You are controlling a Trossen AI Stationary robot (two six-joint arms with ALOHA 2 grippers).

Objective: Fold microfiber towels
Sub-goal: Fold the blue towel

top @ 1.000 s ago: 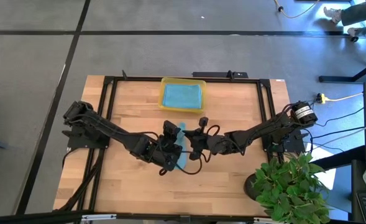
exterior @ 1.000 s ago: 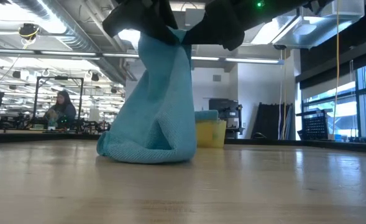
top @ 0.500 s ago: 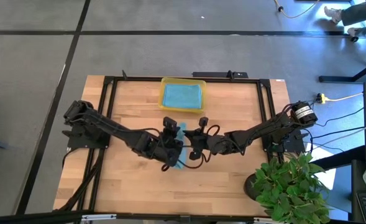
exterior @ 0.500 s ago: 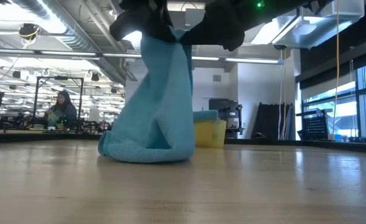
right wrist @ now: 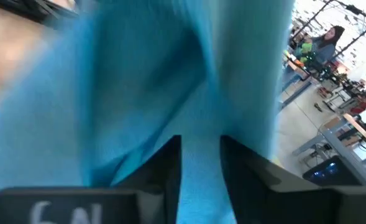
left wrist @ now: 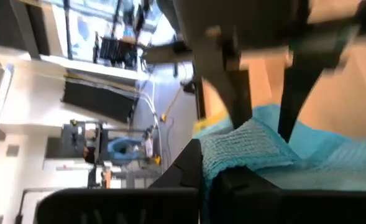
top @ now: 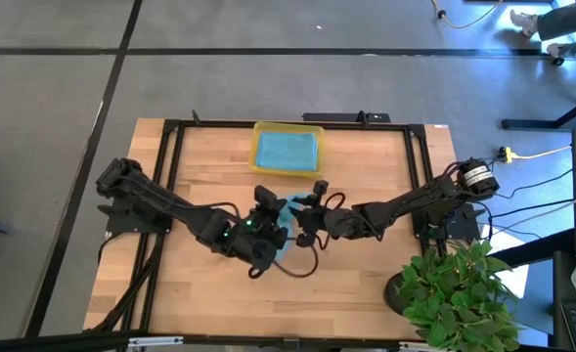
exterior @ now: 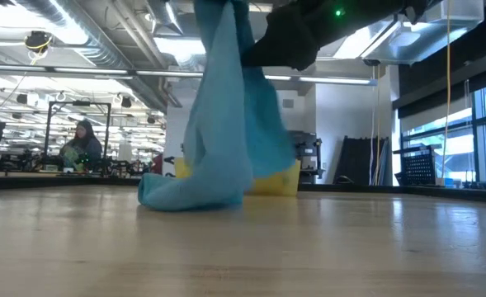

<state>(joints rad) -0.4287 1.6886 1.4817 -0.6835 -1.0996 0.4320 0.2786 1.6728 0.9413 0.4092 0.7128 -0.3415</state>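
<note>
A teal-blue microfiber towel (exterior: 222, 124) hangs over the middle of the table, its lower end (exterior: 185, 194) bunched on the wood. My left gripper (top: 274, 229) is shut on its upper part. My right gripper (top: 300, 223) faces it from the right. In the right wrist view my right gripper (right wrist: 200, 155) stands with its fingers apart and cloth running between them. A second teal-blue towel (top: 288, 152) lies flat in a yellow tray (top: 256, 147) at the far edge. My left gripper pinches a bunched upper part of the towel (left wrist: 232, 152) between its two fingers. The towel hangs down below the hold, and its lower end lies on the table. My right gripper has cloth (right wrist: 201, 124) between its parted fingers; whether they touch it I cannot tell.
The yellow tray (exterior: 285, 177) stands just behind the hanging towel. A potted plant (top: 454, 293) overhangs the table's near right corner. Bare wood lies to the left and right of the grippers and along the near edge.
My left gripper has gone up with the towel's top, which has risen out of the low view. The towel now hangs taller and narrower, and its lower end has stayed on the table. My right gripper has kept its place beside it.
</note>
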